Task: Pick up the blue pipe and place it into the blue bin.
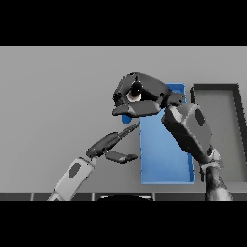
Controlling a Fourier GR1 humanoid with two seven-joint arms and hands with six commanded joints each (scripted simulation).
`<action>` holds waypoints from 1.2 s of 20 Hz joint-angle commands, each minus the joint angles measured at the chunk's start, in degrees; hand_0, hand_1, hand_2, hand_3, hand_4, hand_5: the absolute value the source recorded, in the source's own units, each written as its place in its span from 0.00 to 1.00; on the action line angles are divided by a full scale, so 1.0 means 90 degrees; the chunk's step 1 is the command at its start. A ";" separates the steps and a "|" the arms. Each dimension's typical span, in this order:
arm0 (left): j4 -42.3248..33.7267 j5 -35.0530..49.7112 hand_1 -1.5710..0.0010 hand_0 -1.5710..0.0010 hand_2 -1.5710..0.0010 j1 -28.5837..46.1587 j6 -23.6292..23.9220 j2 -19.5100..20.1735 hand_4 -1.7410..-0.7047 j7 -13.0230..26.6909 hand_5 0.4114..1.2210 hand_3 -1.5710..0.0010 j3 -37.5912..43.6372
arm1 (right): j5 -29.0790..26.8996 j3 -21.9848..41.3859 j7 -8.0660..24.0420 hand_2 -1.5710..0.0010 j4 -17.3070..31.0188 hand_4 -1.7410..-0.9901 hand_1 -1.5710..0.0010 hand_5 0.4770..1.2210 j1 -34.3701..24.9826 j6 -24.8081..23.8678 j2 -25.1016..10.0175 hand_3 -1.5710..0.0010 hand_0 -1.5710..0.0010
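My right hand [141,94] hovers over the far left corner of the blue bin [164,154], its fingers curled round the blue pipe [128,118]. A small blue end of the pipe shows under the fingers; its whitish and black upper end shows between thumb and fingers. The bin is a long blue tray lying right of centre, and my right forearm crosses its far right part. My left hand [108,144] is held just left of the bin's left wall, fingers straight and thumb spread, holding nothing.
A dark grey bin [219,135] stands right of the blue one, partly covered by my right forearm. The grey table [53,106] stretches away to the left and the back.
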 commanded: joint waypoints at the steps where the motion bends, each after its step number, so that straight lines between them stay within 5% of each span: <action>1: -0.0037 0.0025 1.00 1.00 1.00 -0.0054 -0.0017 0.0005 0.80 0.0074 0.09 1.00 0.0013 | 0.0084 -0.0170 -0.0074 0.00 0.0258 0.33 0.00 1.00 -0.0190 -0.0223 -0.0110 0.00 0.00; 5: -0.0097 -0.0044 1.00 1.00 1.00 0.0075 0.0001 0.0108 0.82 -0.0075 0.09 1.00 0.0008 | 0.0717 -0.0459 -0.0170 0.00 0.1506 0.32 0.00 1.00 -0.0510 -0.0298 -0.0552 0.00 0.00; 10: -0.0103 0.0042 1.00 1.00 1.00 -0.0019 -0.0051 0.0188 0.83 -0.0006 0.09 1.00 0.0124 | 0.1241 -0.0662 -0.0204 0.00 0.2592 0.32 0.00 1.00 0.0131 -0.0282 -0.0779 0.00 0.00; 14: -0.0067 0.0033 1.00 1.00 1.00 -0.0099 -0.0049 0.0174 0.84 0.0081 0.09 1.00 0.0138 | 0.1585 -0.0636 -0.0004 0.00 0.2847 0.32 0.00 1.00 0.0953 -0.0543 -0.0836 0.00 0.00; 20: -0.0083 -0.0071 1.00 1.00 1.00 0.0026 0.0002 0.0065 0.83 0.0057 0.08 1.00 -0.0010 | 0.2011 -0.0367 0.0930 0.00 0.2566 0.32 0.00 1.00 0.2054 -0.1336 -0.0890 0.00 0.00; 22: -0.0112 -0.0110 1.00 1.00 1.00 0.0127 0.0030 0.0111 0.83 -0.0019 0.08 1.00 -0.0018 | 0.1943 -0.0112 0.1081 0.00 0.2641 0.21 0.00 1.00 0.2288 -0.1484 -0.1105 0.35 0.00; 24: -0.0104 -0.0055 1.00 1.00 1.00 0.0078 0.0001 0.0129 0.83 -0.0040 0.08 1.00 0.0029 | 0.1783 0.0424 0.1081 0.00 0.2725 0.13 0.00 1.00 0.2462 -0.1534 -0.1383 0.57 0.00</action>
